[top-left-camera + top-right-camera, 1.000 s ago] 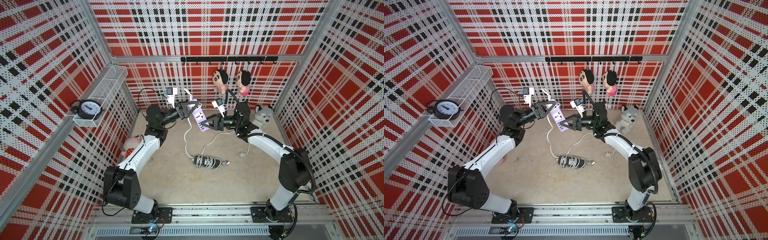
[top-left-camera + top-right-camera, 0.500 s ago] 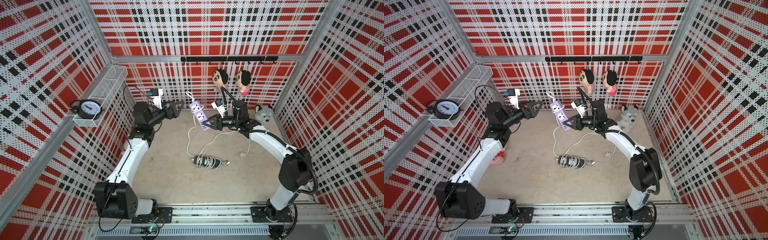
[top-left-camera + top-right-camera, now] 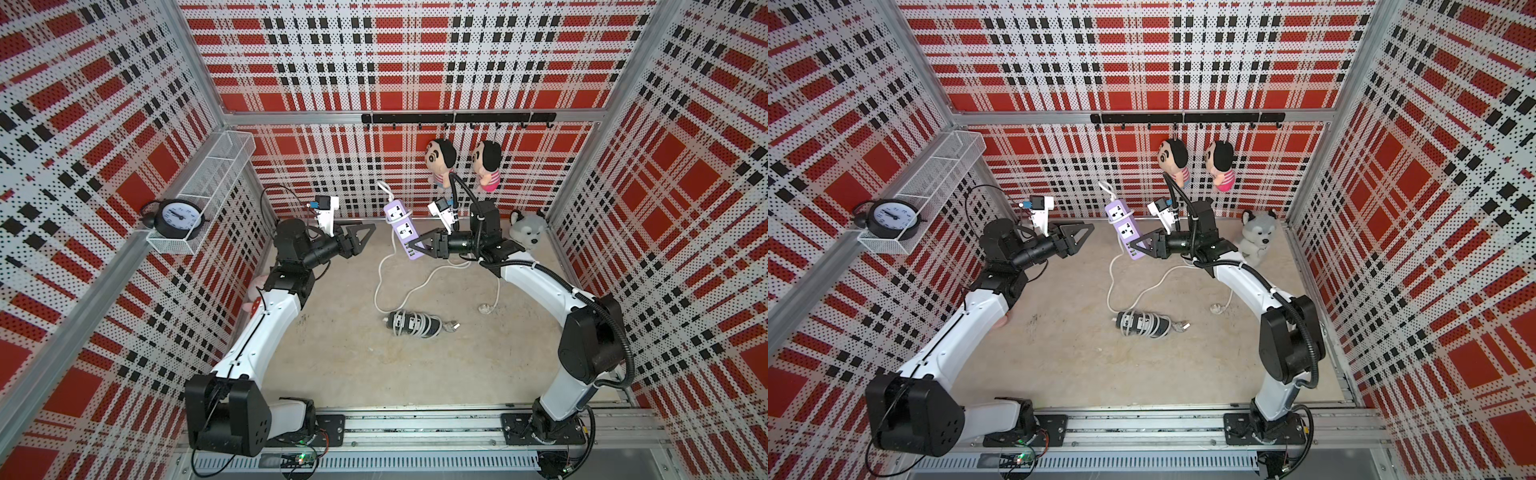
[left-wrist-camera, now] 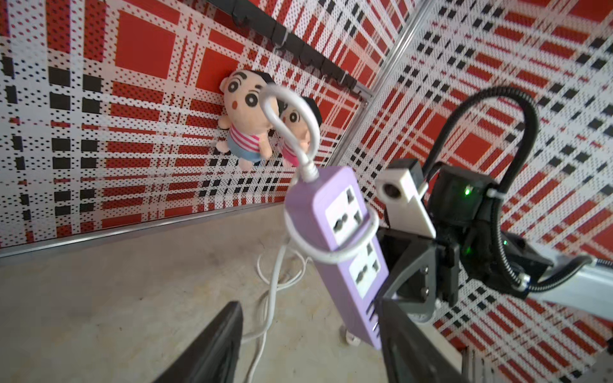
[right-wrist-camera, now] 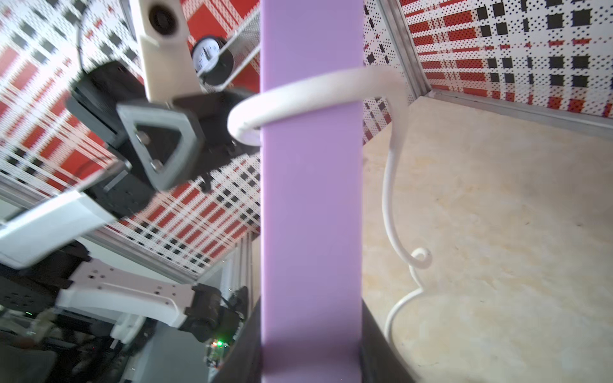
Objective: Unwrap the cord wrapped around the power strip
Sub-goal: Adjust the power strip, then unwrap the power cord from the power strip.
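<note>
on my feed the power strip [image 5: 310,215] looks like smooth matt lilac plastic, cord [image 5: 315,89] is white rubbery stuff with a slight sheen, floor [image 3: 340,357] rough mottled beige, concrete-ish, wall basket [image 3: 220,162] white-coated wire mesh, hanging dolls [image 3: 441,158] soft plush cloth, front rail [image 3: 415,428] bare dull aluminium

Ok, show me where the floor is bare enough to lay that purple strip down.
Widest bare patch: floor between the black wrapped strip and the front rail. Another lies between the left arm and the white cord. Crowded: below the purple strip, where cord loops run to the plug.
</note>
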You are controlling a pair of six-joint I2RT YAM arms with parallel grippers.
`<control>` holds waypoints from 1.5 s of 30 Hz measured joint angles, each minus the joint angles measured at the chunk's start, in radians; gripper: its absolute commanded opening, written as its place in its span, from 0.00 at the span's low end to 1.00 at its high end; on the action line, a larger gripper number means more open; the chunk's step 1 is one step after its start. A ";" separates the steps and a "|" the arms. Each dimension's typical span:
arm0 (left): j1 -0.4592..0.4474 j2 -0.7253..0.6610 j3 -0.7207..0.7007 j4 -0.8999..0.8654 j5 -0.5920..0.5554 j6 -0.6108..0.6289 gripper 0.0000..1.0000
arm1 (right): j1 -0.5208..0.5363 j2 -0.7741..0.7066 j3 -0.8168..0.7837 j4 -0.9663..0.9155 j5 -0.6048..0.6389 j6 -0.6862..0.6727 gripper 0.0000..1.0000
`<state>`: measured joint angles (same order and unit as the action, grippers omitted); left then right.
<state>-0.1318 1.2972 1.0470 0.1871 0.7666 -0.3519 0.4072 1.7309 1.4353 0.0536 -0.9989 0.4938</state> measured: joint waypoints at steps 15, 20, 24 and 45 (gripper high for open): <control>-0.135 0.136 -0.188 0.340 0.052 0.062 0.98 | -0.016 0.003 -0.081 0.713 -0.214 0.665 0.05; -0.171 0.246 -0.129 0.418 0.037 0.029 0.98 | -0.005 0.009 -0.081 0.830 -0.246 0.757 0.04; -0.182 0.296 -0.082 0.459 0.019 0.011 0.99 | -0.002 0.009 -0.081 0.866 -0.263 0.781 0.04; -0.151 0.558 0.337 0.290 -0.024 0.123 0.00 | 0.005 -0.015 -0.046 0.150 -0.346 0.198 0.00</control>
<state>-0.2825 1.8553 1.3838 0.4774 0.7422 -0.2291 0.4122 1.7157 1.3895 0.2031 -1.3453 0.6922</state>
